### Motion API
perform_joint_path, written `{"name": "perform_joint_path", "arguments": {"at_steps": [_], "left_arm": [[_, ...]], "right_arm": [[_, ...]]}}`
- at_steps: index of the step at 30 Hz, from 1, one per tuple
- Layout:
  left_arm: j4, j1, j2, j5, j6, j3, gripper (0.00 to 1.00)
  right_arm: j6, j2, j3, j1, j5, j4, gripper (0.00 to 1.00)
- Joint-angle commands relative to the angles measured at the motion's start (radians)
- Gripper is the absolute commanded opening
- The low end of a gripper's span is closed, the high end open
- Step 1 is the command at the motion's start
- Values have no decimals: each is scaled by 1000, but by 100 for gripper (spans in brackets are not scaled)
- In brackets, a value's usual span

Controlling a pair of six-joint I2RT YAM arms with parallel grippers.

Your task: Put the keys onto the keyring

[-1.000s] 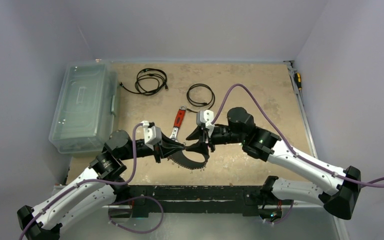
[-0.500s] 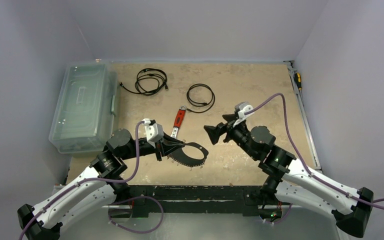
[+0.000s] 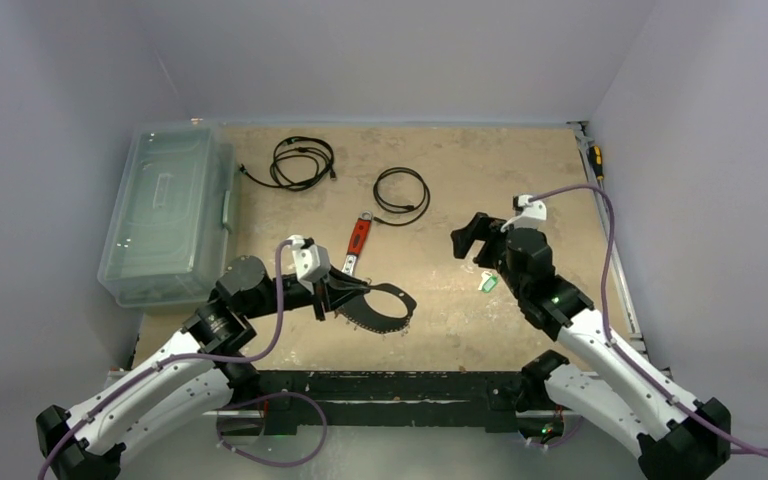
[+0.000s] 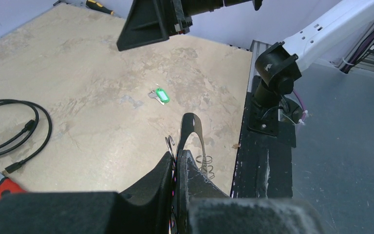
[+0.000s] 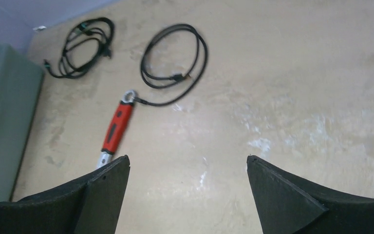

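Observation:
My left gripper (image 3: 358,293) is shut on the keyring (image 3: 412,305), a dark oval loop held well above the table, with small silvery bits dangling from its lower edge. In the left wrist view the loop (image 4: 189,122) sticks out past the shut fingertips of the left gripper (image 4: 187,154), with a small wire ring beside it. One of the keys, with a green head (image 3: 488,283) (image 4: 161,95), lies flat on the table under the right arm. My right gripper (image 3: 465,240) (image 5: 187,158) hovers open and empty over bare table, up and to the left of the green key.
A red-handled wrench (image 3: 358,240) (image 5: 117,126) lies just beyond the left gripper. Two black coiled cables (image 3: 302,160) (image 3: 402,190) sit further back. A clear plastic box (image 3: 165,210) fills the left side. A screwdriver (image 3: 595,160) lies at the far right edge.
My right gripper has opened and pulled away from the keyring toward the right and back. The green key now shows on the table. The left gripper holds still.

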Motion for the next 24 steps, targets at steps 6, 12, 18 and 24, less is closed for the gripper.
{"name": "perform_joint_path", "arguments": {"at_steps": [6,12,18,24], "left_arm": [[-29,-1,4,-116,-8,60,0],[-45,0,-17,-149,7,62,0],[-59,-1,-10,-172,14,63,0],[-59,0,14,-182,17,63,0]], "right_arm": [[284,54,31,-16,220,-244,93],[375,98,-9,-59,326,-269,94],[484,175,-18,-104,355,-315,99],[558,321,19,-107,357,-388,99]]}}
